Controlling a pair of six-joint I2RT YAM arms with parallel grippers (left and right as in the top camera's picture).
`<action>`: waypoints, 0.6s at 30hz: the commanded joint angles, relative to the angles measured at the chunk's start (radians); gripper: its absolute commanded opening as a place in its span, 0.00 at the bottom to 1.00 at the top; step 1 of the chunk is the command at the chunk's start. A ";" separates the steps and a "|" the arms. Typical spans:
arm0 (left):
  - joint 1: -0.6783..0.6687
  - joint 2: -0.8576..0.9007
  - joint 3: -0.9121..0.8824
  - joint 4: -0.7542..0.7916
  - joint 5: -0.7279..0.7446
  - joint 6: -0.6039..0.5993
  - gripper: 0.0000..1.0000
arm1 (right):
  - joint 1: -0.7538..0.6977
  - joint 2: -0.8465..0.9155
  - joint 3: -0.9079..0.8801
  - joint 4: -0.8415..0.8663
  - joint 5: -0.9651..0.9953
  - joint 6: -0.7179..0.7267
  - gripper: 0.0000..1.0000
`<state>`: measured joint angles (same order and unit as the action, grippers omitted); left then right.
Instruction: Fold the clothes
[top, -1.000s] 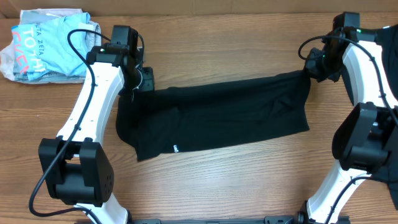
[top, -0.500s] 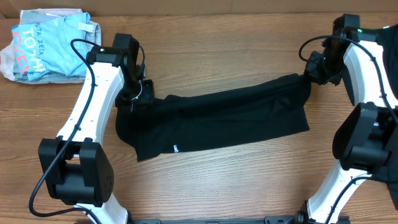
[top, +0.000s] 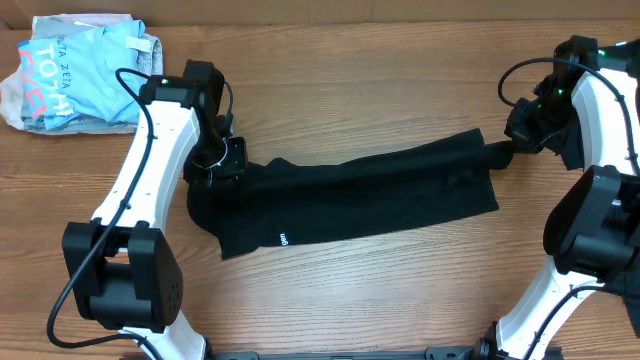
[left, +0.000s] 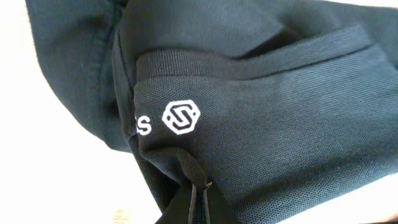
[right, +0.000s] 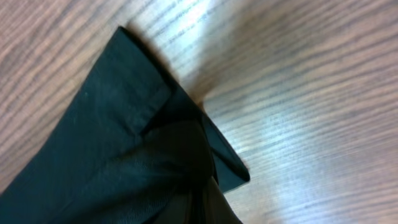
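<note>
On the table (top: 350, 290), across its middle: T-shirt (top: 380, 195), stretched left to right. At its left rear corner, pinching it: left gripper (top: 225, 165); at its right rear corner, right gripper (top: 505, 150). Near the front edge, towards the left: logo print (top: 282, 239). Far back left, well apart: heap of clothes (top: 80, 70).

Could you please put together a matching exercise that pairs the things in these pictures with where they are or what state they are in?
Things:
1. black T-shirt
2. light blue garment
3. white logo
4. right tool

Places or states:
A. heaped in the far left corner
B. shut on the shirt's right end
C. pulled out long across the middle
D. printed on the shirt near its left end

Pairs: 1-C; 2-A; 3-D; 4-B
</note>
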<state>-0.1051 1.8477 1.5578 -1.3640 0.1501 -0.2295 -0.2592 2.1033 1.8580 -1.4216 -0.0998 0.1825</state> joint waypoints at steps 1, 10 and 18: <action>-0.008 -0.008 -0.063 0.007 -0.003 0.023 0.04 | -0.004 -0.005 0.029 -0.008 0.019 0.000 0.04; -0.007 -0.008 -0.255 0.114 0.001 -0.022 0.05 | -0.004 -0.005 0.027 -0.034 0.019 0.004 0.21; -0.006 -0.008 -0.280 0.150 0.000 -0.022 1.00 | -0.004 -0.005 0.027 -0.089 -0.025 0.003 0.81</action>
<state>-0.1051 1.8477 1.2823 -1.2247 0.1532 -0.2382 -0.2604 2.1033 1.8587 -1.5059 -0.0998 0.1833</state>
